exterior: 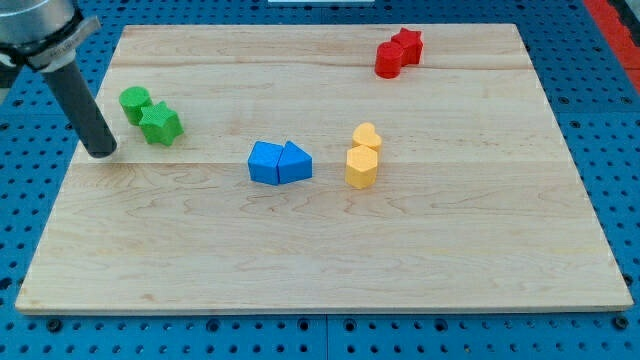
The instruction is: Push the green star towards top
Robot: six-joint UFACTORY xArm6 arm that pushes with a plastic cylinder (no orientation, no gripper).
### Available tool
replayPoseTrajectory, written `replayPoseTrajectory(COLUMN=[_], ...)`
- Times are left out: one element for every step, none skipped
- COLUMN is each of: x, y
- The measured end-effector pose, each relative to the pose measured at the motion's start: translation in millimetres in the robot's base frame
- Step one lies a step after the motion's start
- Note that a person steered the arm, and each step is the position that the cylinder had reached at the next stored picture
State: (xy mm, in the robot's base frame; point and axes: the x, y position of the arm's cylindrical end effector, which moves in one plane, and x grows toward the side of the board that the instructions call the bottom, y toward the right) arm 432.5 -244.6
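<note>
The green star (160, 124) lies on the wooden board (320, 240) at the view's left, touching a green round block (135, 102) just above and to its left. My tip (102, 153) rests on the board to the left of the star and slightly below it, a short gap away. The dark rod rises from the tip toward the view's top-left corner.
Two blue blocks (279, 163) sit side by side at the board's centre. Two yellow blocks (363, 157) stand just right of them. A red star (407, 43) and a red round block (388, 60) are at the top right. The board's left edge is near my tip.
</note>
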Motion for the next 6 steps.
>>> replayPoseTrajectory(x=[0.0, -15.3, -28.9, -39.2, -53.3, -66.9], y=[48.3, 50.0, 49.2, 48.5, 48.5, 47.9])
